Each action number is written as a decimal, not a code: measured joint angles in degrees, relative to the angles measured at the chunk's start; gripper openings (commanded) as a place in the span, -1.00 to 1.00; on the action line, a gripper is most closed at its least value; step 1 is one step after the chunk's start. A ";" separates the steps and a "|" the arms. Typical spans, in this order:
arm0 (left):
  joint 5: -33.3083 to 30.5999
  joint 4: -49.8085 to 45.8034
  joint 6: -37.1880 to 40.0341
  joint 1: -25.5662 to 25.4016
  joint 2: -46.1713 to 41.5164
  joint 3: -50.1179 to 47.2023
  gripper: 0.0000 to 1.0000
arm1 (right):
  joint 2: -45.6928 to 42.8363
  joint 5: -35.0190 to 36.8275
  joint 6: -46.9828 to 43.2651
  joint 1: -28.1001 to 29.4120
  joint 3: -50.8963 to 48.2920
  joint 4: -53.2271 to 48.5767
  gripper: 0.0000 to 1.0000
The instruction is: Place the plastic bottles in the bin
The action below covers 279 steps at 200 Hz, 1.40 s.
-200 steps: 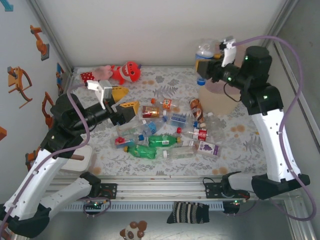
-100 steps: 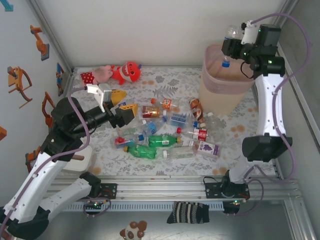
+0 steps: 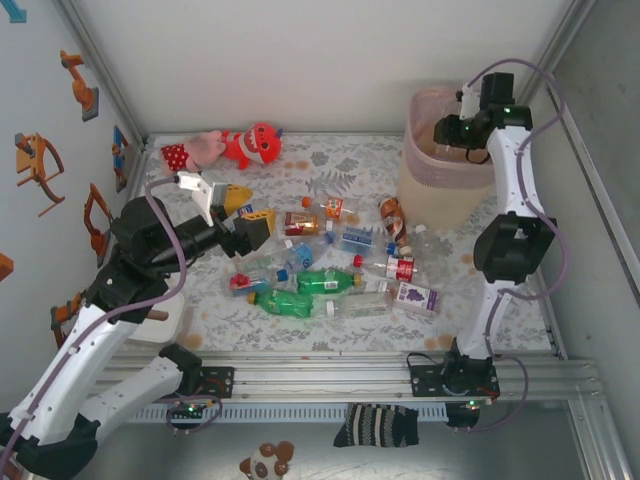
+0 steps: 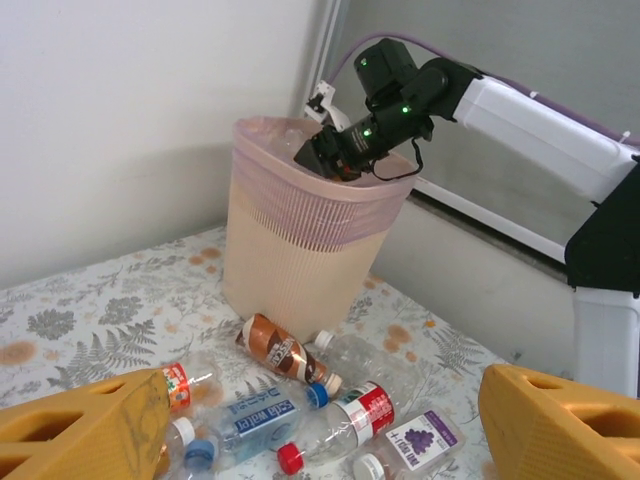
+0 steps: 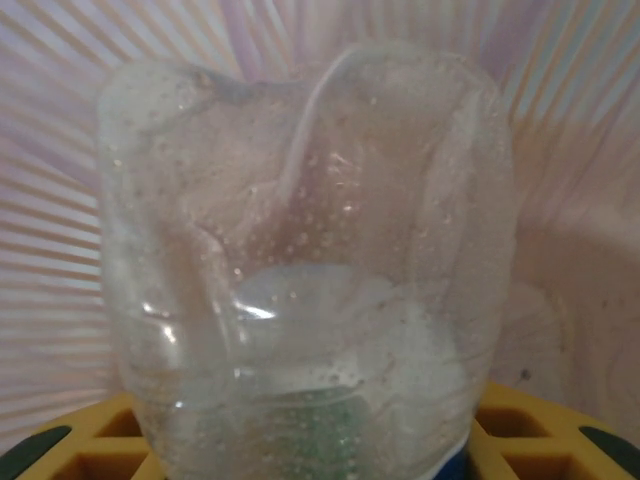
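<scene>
Several plastic bottles lie in a heap mid-table: two green ones, a brown one, a red-labelled one and a purple-labelled one. The bin, pink-rimmed over cream, stands at the far right. My right gripper reaches down inside its mouth, shut on a clear plastic bottle whose base faces the ribbed inner wall. My left gripper hovers open above the left side of the heap, holding nothing.
Red and pink plush toys lie at the far left corner. A white box sits by the left arm's base. Walls close in the table at the left, back and right. A striped sock hangs below the front rail.
The right arm carried the clear bottle down into the bin's mouth. The left gripper barely shifted.
</scene>
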 measured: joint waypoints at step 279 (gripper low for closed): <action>-3.58 -2.27 -0.85 0.00 4.92 -0.11 0.59 | 16.41 0.81 -2.60 0.39 4.42 -6.82 0.38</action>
